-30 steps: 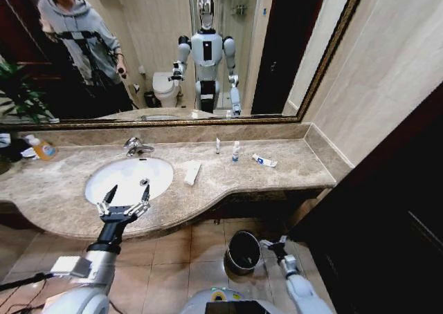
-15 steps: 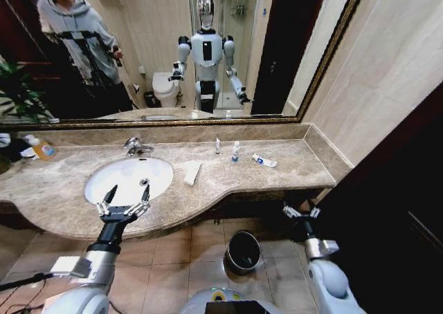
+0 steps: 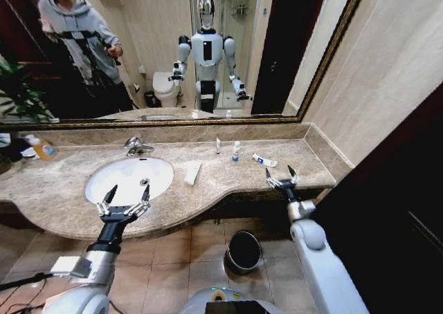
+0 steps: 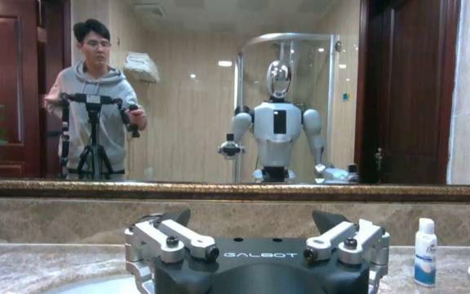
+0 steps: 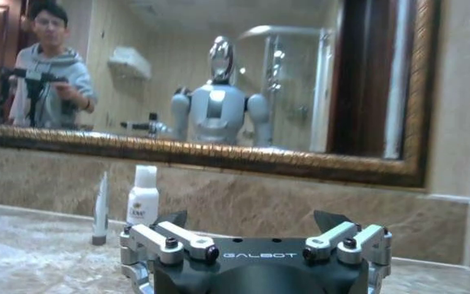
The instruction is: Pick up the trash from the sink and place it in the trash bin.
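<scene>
We count four pieces of trash on the marble tabletop, all right of the sink [image 3: 104, 182]: one flat white bar [image 3: 192, 171] just beside the basin's right rim; one slim white vial [image 3: 217, 145] and one white bottle with blue label [image 3: 236, 151], both upright near the far wall; one white-blue tube [image 3: 264, 160] lying flat farther right. Only the chrome drain shows inside the basin. One black trash bin [image 3: 243, 251] stands on the tiled floor below the tabletop's near edge.

One chrome faucet [image 3: 136, 146] sits at the far rim of the sink. One bottle of orange liquid [image 3: 42, 148] stands far left.

Two grippers: the left gripper [image 3: 124, 199] hovers at the basin's near rim, jaws spread and empty; the right gripper [image 3: 282, 178] is above the tabletop's near right edge, close to the tube, jaws likewise apart and empty.
</scene>
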Available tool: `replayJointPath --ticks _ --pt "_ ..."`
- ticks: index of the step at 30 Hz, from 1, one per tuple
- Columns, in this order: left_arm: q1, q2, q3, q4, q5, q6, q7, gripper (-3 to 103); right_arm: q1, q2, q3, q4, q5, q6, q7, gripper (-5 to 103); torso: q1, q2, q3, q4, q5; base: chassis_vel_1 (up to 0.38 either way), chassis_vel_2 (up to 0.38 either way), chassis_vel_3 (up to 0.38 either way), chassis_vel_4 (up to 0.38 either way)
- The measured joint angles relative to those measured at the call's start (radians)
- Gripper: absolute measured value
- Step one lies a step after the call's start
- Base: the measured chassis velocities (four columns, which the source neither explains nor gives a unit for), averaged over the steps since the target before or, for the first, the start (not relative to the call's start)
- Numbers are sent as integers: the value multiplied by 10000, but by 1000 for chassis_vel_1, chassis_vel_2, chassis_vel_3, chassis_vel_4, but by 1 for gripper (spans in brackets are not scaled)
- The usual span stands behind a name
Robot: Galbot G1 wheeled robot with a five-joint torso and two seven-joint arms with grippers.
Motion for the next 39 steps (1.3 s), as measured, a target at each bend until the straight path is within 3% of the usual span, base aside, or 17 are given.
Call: replayJointPath --ticks 5,15,27,33,36,38,39 --pt "0 -1 0 0 0 0 0 100 1335 -408 -862 -1418 506 -330 -255 100 -1 0 0 -3 -2 0 0 0 0" --pt "0 0 1 0 0 0 2 100 3527 -305 -1908 -3820 493 -266 -447 100 0 0 0 -1 -1 0 0 0 0" --pt "0 0 0 0 0 0 1 100 4116 -256 -2121 -4884 154 -608 -826 103 -1 0 -1 -3 0 0 0 0 0" --pt "0 0 0 0 0 0 1 100 4116 -243 -2120 -5027 -293 -788 -804 90 -2 0 -1 -2 0 0 0 0 0" --pt "0 0 0 0 0 0 1 100 4094 -224 -2121 -5030 -301 -811 -685 73 -2 0 -2 -2 0 0 0 0 0" --pt "0 0 0 0 0 0 1 100 4091 -222 -2121 -5025 -301 -812 -667 73 -2 0 -2 -3 0 0 0 0 0" --pt "0 0 0 0 0 0 1 100 4084 -212 -2111 -5014 -301 -822 -624 67 -2 0 -2 -3 0 0 0 0 0"
